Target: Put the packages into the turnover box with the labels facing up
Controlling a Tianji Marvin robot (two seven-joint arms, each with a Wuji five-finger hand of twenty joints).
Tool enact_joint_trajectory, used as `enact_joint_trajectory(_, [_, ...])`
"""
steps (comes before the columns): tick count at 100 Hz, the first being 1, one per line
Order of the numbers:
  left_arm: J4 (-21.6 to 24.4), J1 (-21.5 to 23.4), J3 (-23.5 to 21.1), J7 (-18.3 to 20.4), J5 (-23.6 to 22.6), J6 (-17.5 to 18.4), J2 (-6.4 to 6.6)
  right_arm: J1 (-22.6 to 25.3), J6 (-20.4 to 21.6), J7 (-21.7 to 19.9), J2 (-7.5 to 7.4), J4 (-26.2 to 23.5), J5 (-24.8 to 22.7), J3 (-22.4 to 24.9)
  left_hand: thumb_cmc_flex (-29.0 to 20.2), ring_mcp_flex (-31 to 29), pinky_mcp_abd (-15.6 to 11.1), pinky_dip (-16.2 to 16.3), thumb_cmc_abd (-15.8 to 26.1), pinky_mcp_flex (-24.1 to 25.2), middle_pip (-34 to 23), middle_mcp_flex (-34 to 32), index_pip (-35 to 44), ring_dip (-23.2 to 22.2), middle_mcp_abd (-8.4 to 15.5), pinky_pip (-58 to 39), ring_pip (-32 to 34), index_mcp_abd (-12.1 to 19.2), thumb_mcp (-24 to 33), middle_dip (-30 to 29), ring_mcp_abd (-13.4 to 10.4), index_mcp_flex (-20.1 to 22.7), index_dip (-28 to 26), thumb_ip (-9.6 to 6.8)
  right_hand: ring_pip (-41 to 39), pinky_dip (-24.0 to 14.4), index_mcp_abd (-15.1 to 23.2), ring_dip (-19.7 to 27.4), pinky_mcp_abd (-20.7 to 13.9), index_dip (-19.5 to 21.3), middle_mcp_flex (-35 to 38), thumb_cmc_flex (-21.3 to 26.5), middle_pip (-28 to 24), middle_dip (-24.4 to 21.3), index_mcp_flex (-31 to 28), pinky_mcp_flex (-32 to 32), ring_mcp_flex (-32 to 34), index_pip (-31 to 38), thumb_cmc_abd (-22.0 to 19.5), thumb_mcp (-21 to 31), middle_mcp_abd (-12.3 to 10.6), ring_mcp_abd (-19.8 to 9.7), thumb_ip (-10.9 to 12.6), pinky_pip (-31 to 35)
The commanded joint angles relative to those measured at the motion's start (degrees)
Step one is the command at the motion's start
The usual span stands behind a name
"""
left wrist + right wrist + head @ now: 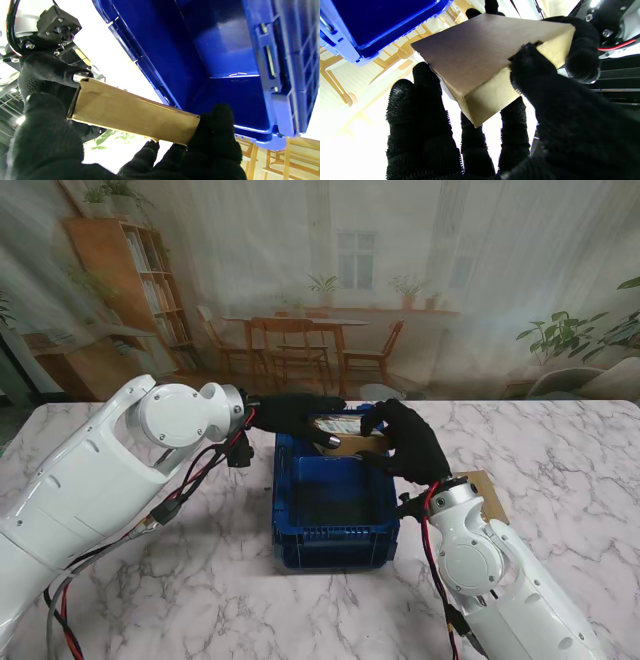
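Fingertips (pixel 535 62) of the right hand (pixel 408 442) and left hand (pixel 292 416) clamp opposite ends of one cardboard package (pixel 350 434), sharing its weight. Label uppermost, it hangs over the far rim of the blue turnover box (pixel 333 548), mid-table, presumably ready for lowering inside.

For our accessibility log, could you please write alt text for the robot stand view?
Both black-gloved hands, left hand and right hand, hold a brown cardboard package with its label up over the far edge of a blue plastic turnover box on a white marble table.
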State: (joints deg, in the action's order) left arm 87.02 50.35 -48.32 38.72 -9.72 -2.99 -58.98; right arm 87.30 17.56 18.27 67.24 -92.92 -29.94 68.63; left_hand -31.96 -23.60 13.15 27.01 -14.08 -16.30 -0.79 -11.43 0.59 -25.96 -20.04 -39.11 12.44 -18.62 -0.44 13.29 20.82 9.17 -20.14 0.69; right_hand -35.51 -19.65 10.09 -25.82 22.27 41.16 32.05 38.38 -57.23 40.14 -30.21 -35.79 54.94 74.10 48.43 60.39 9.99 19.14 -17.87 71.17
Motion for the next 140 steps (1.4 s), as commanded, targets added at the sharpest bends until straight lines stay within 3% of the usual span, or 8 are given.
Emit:
enact_joint_trajectory(1, [-0.71,0.21,0.11,-0.42,0.39,1.81,-0.84,0.38,0.41,0.15,0.2,-0.28,-0.09,-0.03,-2.22,-0.41,-4.46,-0.07,-2.43,-0.36,0.93,1.42,-0.73,1.28,0.84,-0.15,0.01,2.09,-0.72,-1.42,-1.92,-1.46,0.58,0.43,-10.0,0.93,4.04,-2.74,-6.07,1.55,0.86,8.33,-2.91,0.42,-3.66,-0.22,3.48,4.19,-3.8,10.99,-1.65,-15.22,4.54,0.63])
enact_joint_trajectory(41, [-1.65,-0.11,1.03,-1.93,-0.87,5.35,-1.04,0.49,0.18,0.57,0.28,-0.3,-0.16,-0.09,-14.19,-4.0,-6.43,1.05,-6.15,-1.88,-0.38,-2.17,1.82,-0.99,1.64,-3.38,2.29,3.16,0.06,-0.17,-5.37,-1.23,-3.63,-1.79,-11.08,1.08,4.05,-2.77,-6.4,1.63,2.22,8.78,-3.45,0.57,-4.04,-1.31,4.64,4.41,-3.11,11.27,-2.12,-15.75,4.11,1.23])
enact_joint_trajectory(61, [-1.62,0.41,1.35,-3.8,-1.12,6.35,-1.44,0.4,0.56,0.56,0.33,-0.34,0.1,-0.37,-26.85,-6.96,-9.27,1.86,-3.92,-3.41,-4.15,-6.47,4.22,-8.7,4.65,-6.85,6.76,4.35,1.95,7.93,-8.71,1.93,-6.44,-5.74,-11.07,1.25,4.15,-2.6,-6.45,1.59,2.17,8.69,-3.29,0.43,-3.94,-1.06,4.43,4.37,-3.31,11.15,-2.05,-15.52,4.08,1.12])
enact_joint_trajectory(78, [-1.21,0.94,1.78,-5.71,-2.02,6.78,-1.81,0.48,1.06,0.42,0.33,-0.42,0.34,-0.48,-33.8,-7.16,-10.25,2.81,-0.91,-3.41,-14.13,-8.07,12.64,-17.73,7.47,-8.74,9.57,8.71,6.63,24.1,-10.16,4.63,-18.92,-6.39,-10.65,1.46,4.29,-2.38,-6.46,1.56,1.78,8.51,-2.97,0.24,-3.74,-0.45,3.78,4.38,-3.79,10.87,-1.95,-15.26,4.18,0.78])
enact_joint_trajectory(95, [-1.07,1.56,2.05,-7.78,-3.19,7.33,-2.18,0.67,1.65,-0.14,0.26,-0.58,0.79,-0.48,-36.96,-9.26,-10.89,3.86,0.35,-4.88,-23.84,-9.82,26.56,-23.9,11.33,-11.86,12.98,13.75,11.71,32.69,-11.56,5.41,-35.54,-7.43,-9.67,1.72,4.38,-2.14,-6.17,1.4,0.98,8.11,-2.38,-0.04,-3.12,0.55,2.92,4.18,-4.61,10.37,-1.67,-14.88,4.46,0.19])
enact_joint_trajectory(100, [-0.97,1.86,1.97,-8.42,-3.62,7.3,-2.28,0.76,1.85,-0.52,0.2,-0.7,1.01,-0.45,-37.42,-10.42,-11.06,4.1,-1.12,-5.33,-25.0,-10.91,30.67,-33.27,11.96,-13.01,12.08,14.48,15.07,42.65,-11.35,5.88,-38.1,-6.67,-9.13,1.83,4.09,-2.15,-6.1,1.14,0.32,7.72,-2.02,-0.18,-2.38,1.18,2.31,3.88,-5.4,9.82,-1.5,-14.74,4.61,-0.15])
enact_joint_trajectory(113, [-0.89,2.69,1.56,-10.38,-5.31,7.55,-2.53,1.12,2.06,-1.89,0.02,-1.2,1.99,-0.31,-38.06,-13.21,-11.43,4.84,-4.39,-6.53,-24.33,-14.57,37.17,-39.92,13.06,-15.48,11.59,15.62,21.45,51.96,-11.34,6.98,-40.61,-4.86,-7.6,1.74,2.07,-2.77,-6.04,-1.41,-1.26,7.57,-1.06,-0.59,0.75,2.97,0.5,3.23,-7.34,6.0,-0.98,-14.5,4.56,-0.78])
enact_joint_trajectory(140, [-0.09,4.94,0.01,-14.36,-8.16,8.53,-2.99,1.48,1.43,-3.12,-0.03,-2.1,3.64,-0.35,-39.08,-17.46,-11.04,1.67,-7.93,-9.04,-22.93,-20.36,42.0,-43.21,14.46,-19.68,11.5,15.78,26.92,57.5,-11.51,11.03,-42.16,-2.36,-7.18,1.32,-0.94,-2.96,-5.93,-4.65,-2.27,7.27,-0.73,-0.97,4.44,3.58,-0.52,2.69,-8.45,2.67,-0.82,-14.6,4.98,-0.86])
